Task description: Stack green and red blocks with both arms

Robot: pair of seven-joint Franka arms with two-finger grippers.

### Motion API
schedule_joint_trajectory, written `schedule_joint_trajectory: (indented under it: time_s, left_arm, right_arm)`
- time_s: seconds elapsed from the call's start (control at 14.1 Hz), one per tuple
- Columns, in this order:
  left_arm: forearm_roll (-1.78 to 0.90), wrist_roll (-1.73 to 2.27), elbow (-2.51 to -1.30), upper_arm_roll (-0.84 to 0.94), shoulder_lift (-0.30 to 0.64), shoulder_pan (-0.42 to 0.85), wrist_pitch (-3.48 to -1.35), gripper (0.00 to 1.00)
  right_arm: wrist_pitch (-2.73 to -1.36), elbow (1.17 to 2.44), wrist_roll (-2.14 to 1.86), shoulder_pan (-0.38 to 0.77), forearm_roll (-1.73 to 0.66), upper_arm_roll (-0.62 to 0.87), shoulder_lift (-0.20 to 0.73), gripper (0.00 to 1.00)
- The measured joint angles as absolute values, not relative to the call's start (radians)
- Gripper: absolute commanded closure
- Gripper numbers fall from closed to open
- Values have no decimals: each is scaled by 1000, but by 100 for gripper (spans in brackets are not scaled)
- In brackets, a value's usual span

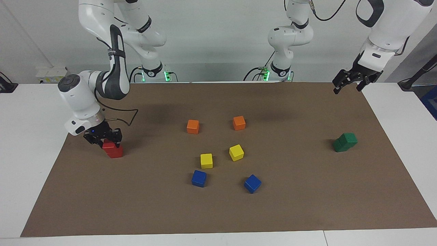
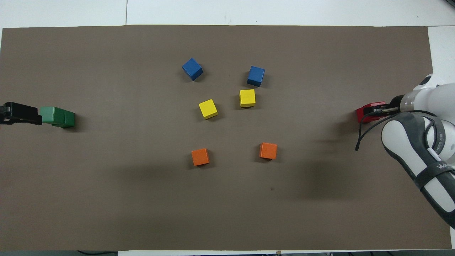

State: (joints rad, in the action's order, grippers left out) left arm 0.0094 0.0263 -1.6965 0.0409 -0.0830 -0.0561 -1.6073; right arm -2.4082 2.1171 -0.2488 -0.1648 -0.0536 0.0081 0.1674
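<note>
Two red blocks (image 1: 114,150) (image 2: 364,114) stand stacked on the brown mat at the right arm's end. My right gripper (image 1: 103,139) (image 2: 377,108) is low on the upper red block, right around it; whether it still grips does not show. Two green blocks (image 1: 344,142) (image 2: 57,116) stand stacked at the left arm's end, the upper one offset from the lower. My left gripper (image 1: 347,86) (image 2: 20,113) hangs open and empty, high over the mat's edge at that end, well clear of the green stack.
Around the middle of the mat (image 1: 307,191) lie two orange cubes (image 1: 193,126) (image 1: 239,122), two yellow cubes (image 1: 206,160) (image 1: 236,152) and two blue cubes (image 1: 199,178) (image 1: 252,183), all apart from both stacks. White table borders the mat.
</note>
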Motion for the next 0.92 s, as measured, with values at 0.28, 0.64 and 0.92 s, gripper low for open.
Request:
schedule_joint_trajectory:
  time_s: [0.28,0.64,0.92]
  left_arm:
    - [9,26,-1696,41,-83,-56,-1615,0]
    - [9,26,-1696,41,-83,-56,-1618,0]
    - [9,26,-1696,41,-83,-56,-1620,0]
  right_arm:
    - [-2409,2112,-249,-165,-54,8,167,0]
    - [-2293,2023,-242,-166,-54,7,146,0]
    - [-2102,1914,-218,-158,-54,14,47,0]
